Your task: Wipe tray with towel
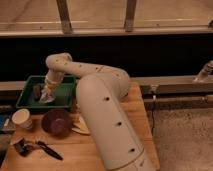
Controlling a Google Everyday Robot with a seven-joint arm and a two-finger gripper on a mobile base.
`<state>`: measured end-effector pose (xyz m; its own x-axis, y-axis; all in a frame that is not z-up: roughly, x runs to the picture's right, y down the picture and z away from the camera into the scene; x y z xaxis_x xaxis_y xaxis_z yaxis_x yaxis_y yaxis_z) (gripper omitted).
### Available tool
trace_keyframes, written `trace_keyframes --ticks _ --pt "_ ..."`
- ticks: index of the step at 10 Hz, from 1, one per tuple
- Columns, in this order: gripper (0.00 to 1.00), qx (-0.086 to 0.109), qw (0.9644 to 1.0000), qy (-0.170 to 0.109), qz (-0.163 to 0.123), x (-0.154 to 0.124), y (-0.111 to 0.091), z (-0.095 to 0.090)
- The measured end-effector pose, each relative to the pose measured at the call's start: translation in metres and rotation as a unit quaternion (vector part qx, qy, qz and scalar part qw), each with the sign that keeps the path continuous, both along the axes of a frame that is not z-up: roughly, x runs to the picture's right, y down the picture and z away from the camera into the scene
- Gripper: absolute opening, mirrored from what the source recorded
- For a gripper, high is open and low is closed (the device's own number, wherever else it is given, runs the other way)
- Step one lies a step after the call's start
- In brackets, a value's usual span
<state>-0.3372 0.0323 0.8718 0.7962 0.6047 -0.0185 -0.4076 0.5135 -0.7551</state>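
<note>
cup [21, 119] at left edge of tabletop [100, 150], bowl [56, 122] beside it. tray [30, 103] at back left corner, dark object [36, 91] in its left part. gripper [46, 96] down in tray middle, jaws holding towel [46, 99]. judgement: press towel flat, sweep side to side, skirt dark object, avoid tray walls.

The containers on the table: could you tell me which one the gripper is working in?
The green tray at the back left. The gripper reaches down into it with the towel, while the dark red bowl and the paper cup stand nearer, untouched.
</note>
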Motion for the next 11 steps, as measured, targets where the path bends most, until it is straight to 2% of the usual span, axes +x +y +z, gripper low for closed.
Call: trace_keyframes --ticks 1,3,4,6,8,11 --pt "0.00 -0.009 0.9999 0.008 -0.012 0.008 0.016 -0.013" --pt "0.00 -0.017 0.9992 0.035 -0.009 0.032 0.026 -0.017" --pt "0.00 -0.020 0.9984 0.053 -0.004 0.044 0.026 -0.013" --pt "0.00 -0.022 0.9969 0.075 0.004 0.056 0.013 0.002" --pt "0.00 -0.016 0.9949 0.098 0.016 0.073 -0.015 0.027" --pt "0.00 -0.008 0.9926 0.116 0.037 0.076 -0.043 0.055"
